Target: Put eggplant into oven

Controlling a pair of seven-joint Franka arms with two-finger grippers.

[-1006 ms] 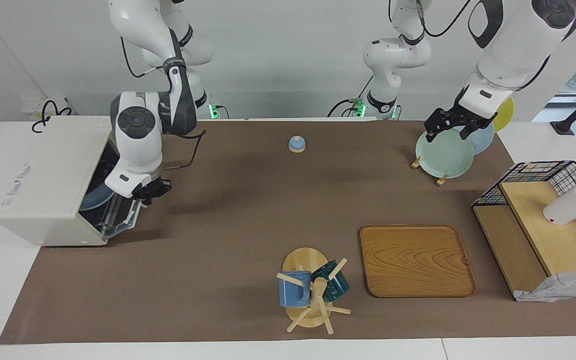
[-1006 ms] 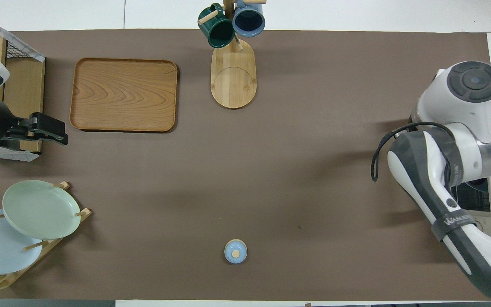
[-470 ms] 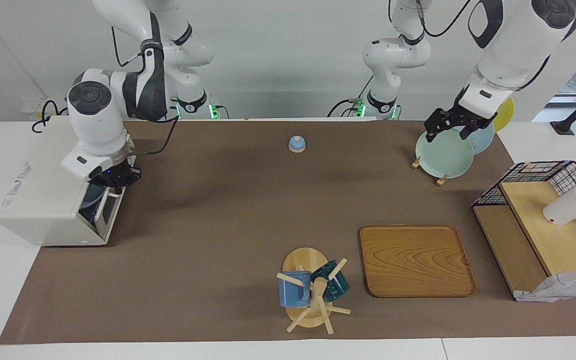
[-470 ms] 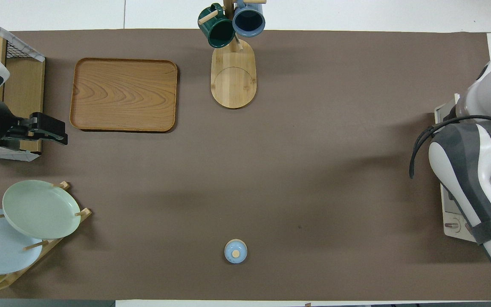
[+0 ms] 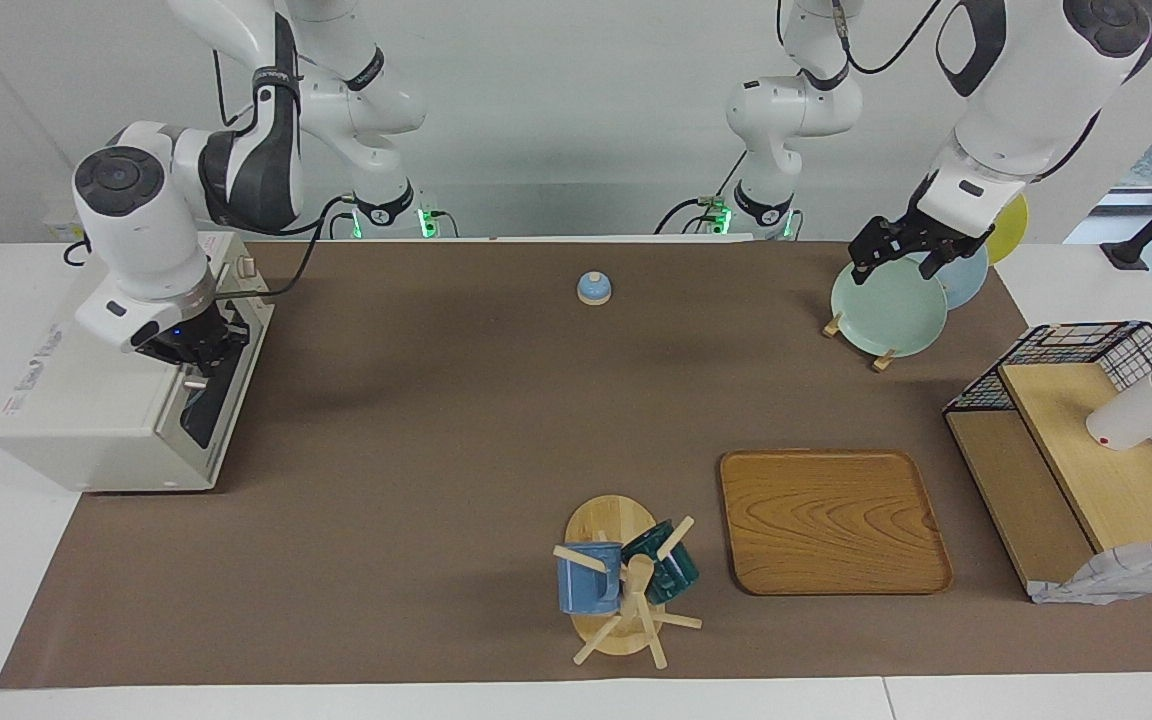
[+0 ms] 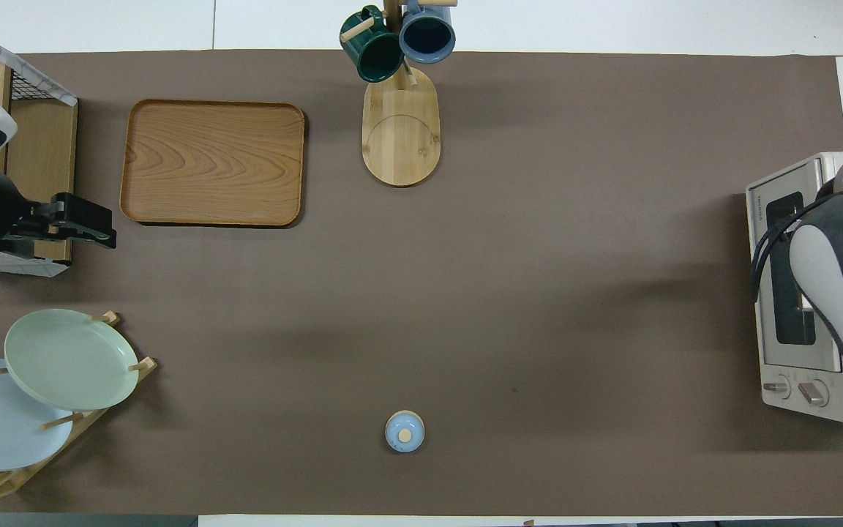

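Oven (image 5: 86, 400): standing at the right arm's end, door nearly shut
Right gripper (image 5: 198, 358): pressing at the door's top edge; finger spread cannot be told
Left gripper (image 5: 891, 250): waiting, fingers apart, near the plate rack (image 5: 881, 310)

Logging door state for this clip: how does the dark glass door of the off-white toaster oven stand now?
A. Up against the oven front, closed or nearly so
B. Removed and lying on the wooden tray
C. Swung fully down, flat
A: the oven's door stands up against its front, with the right gripper at the door's top edge.
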